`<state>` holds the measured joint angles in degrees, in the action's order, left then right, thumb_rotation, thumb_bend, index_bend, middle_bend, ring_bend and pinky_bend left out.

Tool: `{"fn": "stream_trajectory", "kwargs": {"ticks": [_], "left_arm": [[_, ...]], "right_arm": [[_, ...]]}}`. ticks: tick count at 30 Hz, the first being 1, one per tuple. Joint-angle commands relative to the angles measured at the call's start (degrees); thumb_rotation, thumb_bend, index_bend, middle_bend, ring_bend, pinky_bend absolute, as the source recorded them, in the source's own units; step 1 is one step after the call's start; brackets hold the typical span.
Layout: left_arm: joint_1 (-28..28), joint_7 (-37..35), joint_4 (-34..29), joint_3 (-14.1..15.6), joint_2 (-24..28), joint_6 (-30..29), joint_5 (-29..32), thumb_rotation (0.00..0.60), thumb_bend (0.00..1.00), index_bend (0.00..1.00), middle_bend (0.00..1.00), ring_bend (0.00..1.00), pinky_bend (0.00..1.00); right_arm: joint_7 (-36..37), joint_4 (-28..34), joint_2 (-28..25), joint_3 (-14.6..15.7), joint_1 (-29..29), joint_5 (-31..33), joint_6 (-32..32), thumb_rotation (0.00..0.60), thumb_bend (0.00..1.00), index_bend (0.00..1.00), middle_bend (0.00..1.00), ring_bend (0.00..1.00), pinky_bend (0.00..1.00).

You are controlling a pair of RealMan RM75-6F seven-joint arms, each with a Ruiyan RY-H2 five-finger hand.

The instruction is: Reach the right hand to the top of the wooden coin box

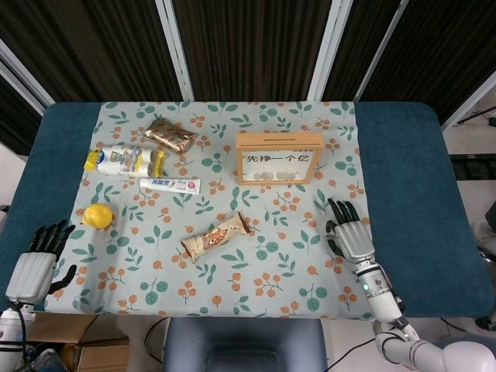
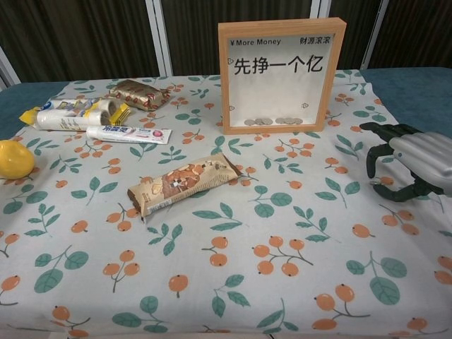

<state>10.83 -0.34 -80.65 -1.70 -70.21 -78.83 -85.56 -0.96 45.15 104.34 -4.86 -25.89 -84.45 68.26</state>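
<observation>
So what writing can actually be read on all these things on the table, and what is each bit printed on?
"¥More Money": top left of the white panel in the wooden framed coin box.
"财源滚滚": top right of that panel.
"先挣一个亿": large black characters across that panel.
White toothpaste box: coloured lettering, too small to read.
Brown snack bar wrapper, white and yellow packet, brown patterned packet: print illegible.

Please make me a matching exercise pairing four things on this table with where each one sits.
Things:
1. wooden coin box
2. lemon
3. toothpaste tube
4. right robot hand

Places:
A. near the cloth's left edge
B. upright at the far centre-right
C. half-closed, over the cloth nearer than the box
D. flat, just in front of the yellow-ended packet

Pairs: 1-B, 2-A, 3-D, 4-C
</observation>
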Motion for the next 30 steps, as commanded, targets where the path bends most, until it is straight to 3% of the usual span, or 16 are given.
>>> {"fn": "stream_trajectory", "kwargs": {"ticks": [1,30], "left_arm": [[0.0,0.1,-0.1,0.0,0.1,0.1,0.1,0.6,0.38,0.0,0.0,0.0,0.0],[0.0,-0.6,0.8,0.2,-0.2,0.6,0.6,0.6,0.38,0.0,0.0,0.0,0.0]], "right_arm": [[0.0,0.1,0.0,-0.1,0.0,0.1,-0.1,0.6,0.53,0.63,0.11,0.0,0.0],[-1.4,1.7,-0.3,-1.1,-0.1,1.7,-0.7,0.6,0.55,0.7,0.12,0.0,0.0]]}}
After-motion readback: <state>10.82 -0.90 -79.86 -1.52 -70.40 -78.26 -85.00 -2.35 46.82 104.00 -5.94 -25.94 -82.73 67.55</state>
